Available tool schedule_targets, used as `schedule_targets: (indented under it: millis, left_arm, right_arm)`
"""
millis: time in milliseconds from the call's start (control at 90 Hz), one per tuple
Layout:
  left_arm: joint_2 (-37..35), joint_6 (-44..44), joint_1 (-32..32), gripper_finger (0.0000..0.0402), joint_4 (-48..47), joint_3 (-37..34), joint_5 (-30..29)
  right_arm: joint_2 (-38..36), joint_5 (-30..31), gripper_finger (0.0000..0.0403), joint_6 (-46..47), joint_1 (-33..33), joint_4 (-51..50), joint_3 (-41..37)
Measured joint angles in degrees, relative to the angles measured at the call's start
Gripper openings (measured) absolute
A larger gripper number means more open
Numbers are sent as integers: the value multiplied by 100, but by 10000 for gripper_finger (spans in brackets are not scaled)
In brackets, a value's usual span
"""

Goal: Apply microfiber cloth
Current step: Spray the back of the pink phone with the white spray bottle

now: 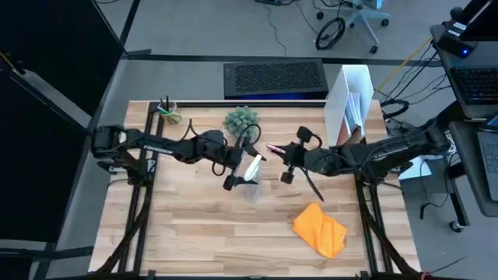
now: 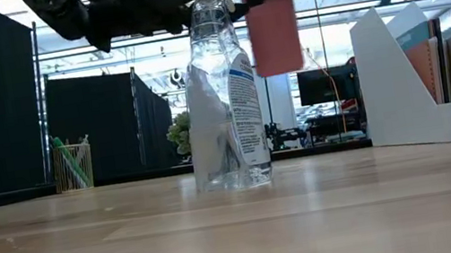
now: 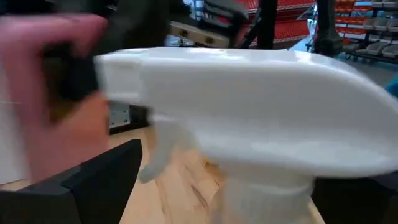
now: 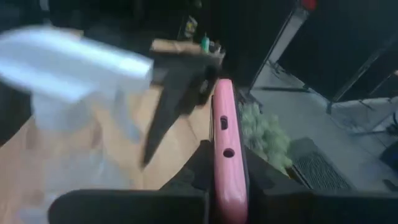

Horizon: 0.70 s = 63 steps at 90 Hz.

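Left arm: reaches in from the table's left edge toward centre; left gripper (image 1: 240, 173) sits at the white trigger head of the clear spray bottle (image 2: 223, 100), fingers open around it.
Right arm: stretches from the right edge toward centre, raised above the table (image 1: 202, 225); right gripper (image 1: 282, 152) pinches a pink phone (image 4: 226, 149) edge-on, just beside the bottle top.
Microfiber cloth (image 1: 320, 229): orange, crumpled, lying on the table's front right, well apart from both grippers.
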Motion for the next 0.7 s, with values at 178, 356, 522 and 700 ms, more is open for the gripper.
schedule_targets:
  millis: [178,356,522,700]
  left_arm:
    - [0,12,-58,400,-34,0,4]
    - [0,33,-38,400,-92,-2,7]
    - [0,32,-41,372,-98,-2,-43]
    - [0,-35,-45,301,-90,-2,-50]
  right_arm:
    - [-105,-612,9,-63,-350,497,0]
    - [-161,-731,9,-77,-409,555,172]
    - [-167,-724,9,-174,-404,547,369]
    - [-168,-726,9,-93,-403,330,369]
